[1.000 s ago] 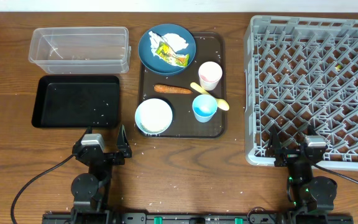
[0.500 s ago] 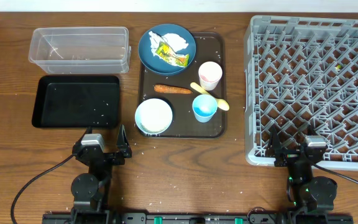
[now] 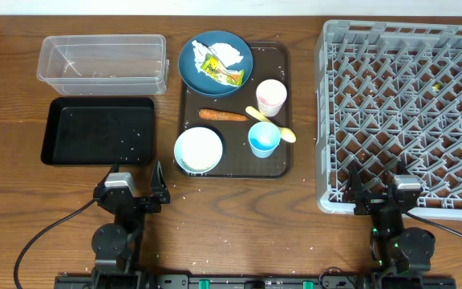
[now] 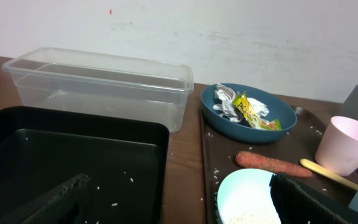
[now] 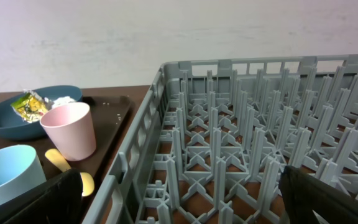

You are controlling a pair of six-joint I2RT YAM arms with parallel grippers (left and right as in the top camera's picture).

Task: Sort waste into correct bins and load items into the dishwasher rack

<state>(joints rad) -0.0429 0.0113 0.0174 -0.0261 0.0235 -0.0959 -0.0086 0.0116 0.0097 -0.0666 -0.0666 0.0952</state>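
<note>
The thin orange carrot [image 3: 223, 116] lay on the dark brown serving tray [image 3: 287, 104], ahead of the left gripper [image 3: 131, 183] and off to its right, with the light blue bowl [image 3: 178, 149] standing between them. Its long axis ran across the gripper's line of reach, not along it. The thick end was on the side nearer to the left arm, and the thin tip pointed away to the right, toward the yellow spoon [image 3: 255, 114] and the pale pink cup [image 3: 271, 96].

Further ahead of this gripper stood the dark blue dish [image 3: 184, 60], which held the crumpled white tissue [image 3: 224, 53] and the yellow-green wrapper [image 3: 217, 71]. White rice grains [image 4: 244, 218] were in the bowl. Straight in front of the left gripper was the black tray [image 3: 50, 132], and beyond it the clear plastic tub [image 3: 103, 38].

The left gripper was released, its fingers wide apart with nothing between them. The right gripper [image 3: 375, 181] was the same. It sat at the near edge of the grey dishwasher rack [image 3: 407, 112], and the carrot was well to its left, past the light blue cup [image 3: 264, 139].

In my judgement the left arm was the nearer one for the carrot, and its wrist would need to turn so that the fingers close across the carrot's narrow width. Nothing seemed sorted yet — the rack held none of the dishes.
</note>
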